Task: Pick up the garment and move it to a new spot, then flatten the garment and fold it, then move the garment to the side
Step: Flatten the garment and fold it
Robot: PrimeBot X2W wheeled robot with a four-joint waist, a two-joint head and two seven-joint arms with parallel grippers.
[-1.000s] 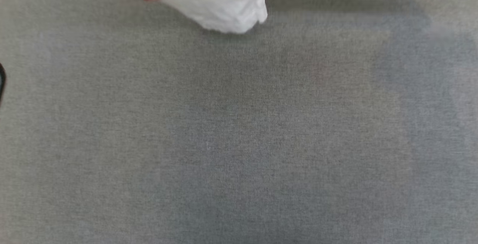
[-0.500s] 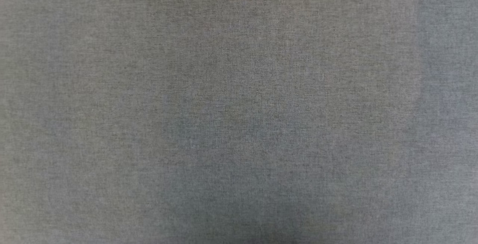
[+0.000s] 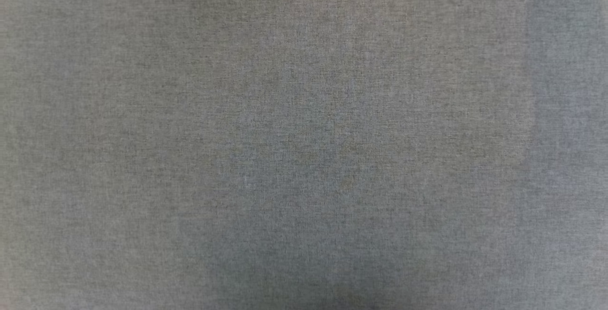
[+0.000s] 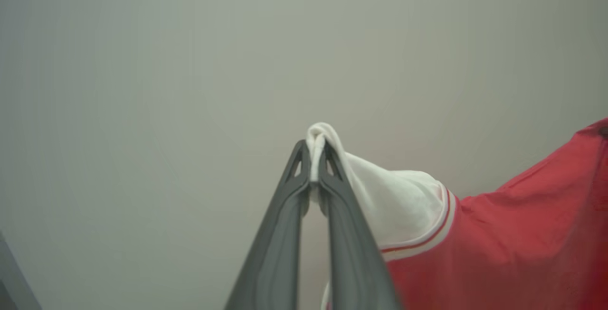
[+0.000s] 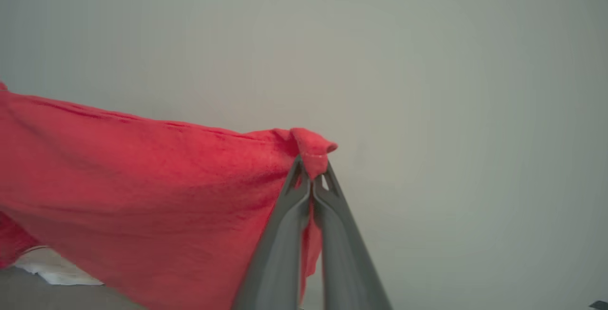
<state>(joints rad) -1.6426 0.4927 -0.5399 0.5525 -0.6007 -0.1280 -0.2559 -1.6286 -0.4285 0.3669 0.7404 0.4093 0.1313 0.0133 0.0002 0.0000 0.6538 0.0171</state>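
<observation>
Garment [image 4: 513, 234] of soft red knit, one piece, with a white sleeve [image 4: 403, 201] edged in red-and-white striped trim, hangs stretched in the air between two pincers. The left pincer [image 4: 313, 152] pinches the bunched sleeve tip, and the right pincer [image 5: 312, 167] clamps a folded red corner. Each has two smooth, dark, tapered fingers. The head view looks on a grey, finely woven surface [image 3: 304, 139].

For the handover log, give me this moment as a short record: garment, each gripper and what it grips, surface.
garment: red, with white sleeve and striped trim; hanging from both grippers, unfolded
left gripper: shut on the white sleeve's edge
right gripper: shut on a red edge of the garment
head view: plain grey surface
</observation>
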